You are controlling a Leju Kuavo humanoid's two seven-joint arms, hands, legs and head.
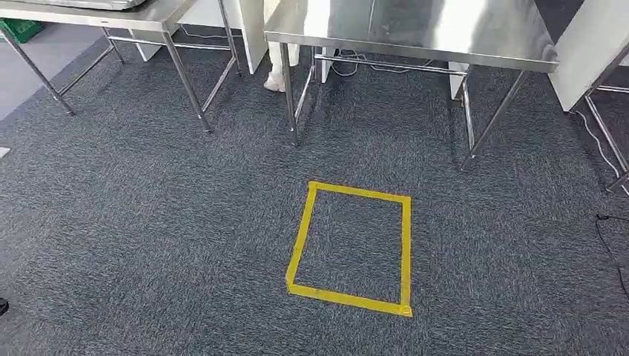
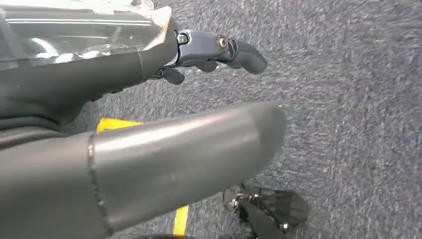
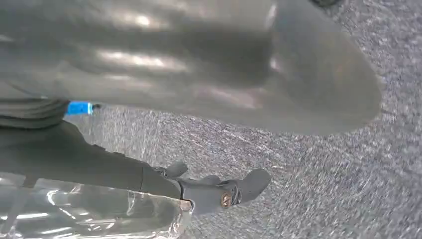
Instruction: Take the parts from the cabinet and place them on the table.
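No parts or cabinet appear here. A steel table [image 1: 415, 33] stands ahead of me, with a yellow tape square [image 1: 352, 248] on the carpet in front of it. My left hand [image 2: 164, 149] hangs over the carpet, its thumb and dark fingers [image 2: 214, 47] apart with only floor between them. My right hand [image 3: 199, 64] hangs the same way, its fingers [image 3: 219, 191] spread from the thumb and holding nothing. A clear shiny sheet [image 2: 74, 30] lies along the back of the left fingers, and a like sheet [image 3: 89, 214] along the back of the right ones.
A second steel table [image 1: 96, 15] stands at the far left, with a green crate [image 1: 18, 28] beyond it. A person's white shoe [image 1: 276, 80] shows between the tables. A black cable [image 1: 612, 245] trails on the carpet at the right. Yellow tape [image 2: 115, 124] lies below my left hand.
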